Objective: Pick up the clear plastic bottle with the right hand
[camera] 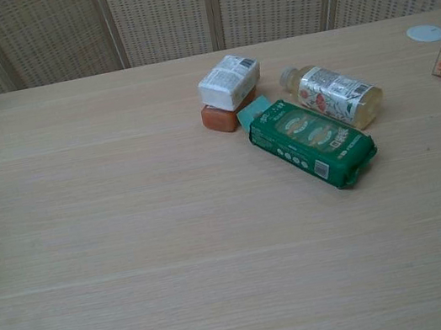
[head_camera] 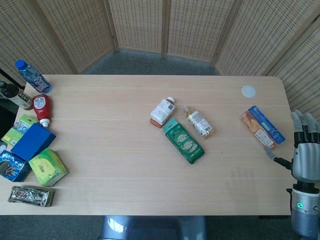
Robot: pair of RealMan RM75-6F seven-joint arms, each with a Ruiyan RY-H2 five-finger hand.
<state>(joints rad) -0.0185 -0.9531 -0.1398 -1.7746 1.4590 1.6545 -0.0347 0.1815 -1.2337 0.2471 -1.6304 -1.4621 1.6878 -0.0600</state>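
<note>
The clear plastic bottle (head_camera: 198, 122) lies on its side at mid-table, close beside the green packet (head_camera: 183, 140). The right hand (head_camera: 305, 155) waits at the table's right edge, well apart, fingers extended and holding nothing. The bottle is probably light, smooth and prone to rolling; wrapping the fingers around its labelled midsection looks safest. The left hand is out of sight.

right hand (head_camera: 305, 157): silver-grey metal back with light grey fingers | slim dark thumb with a pale tip | wrist: grey cylindrical cuff below a black ring, carrying one small glowing green light | shown in head view only
</note>
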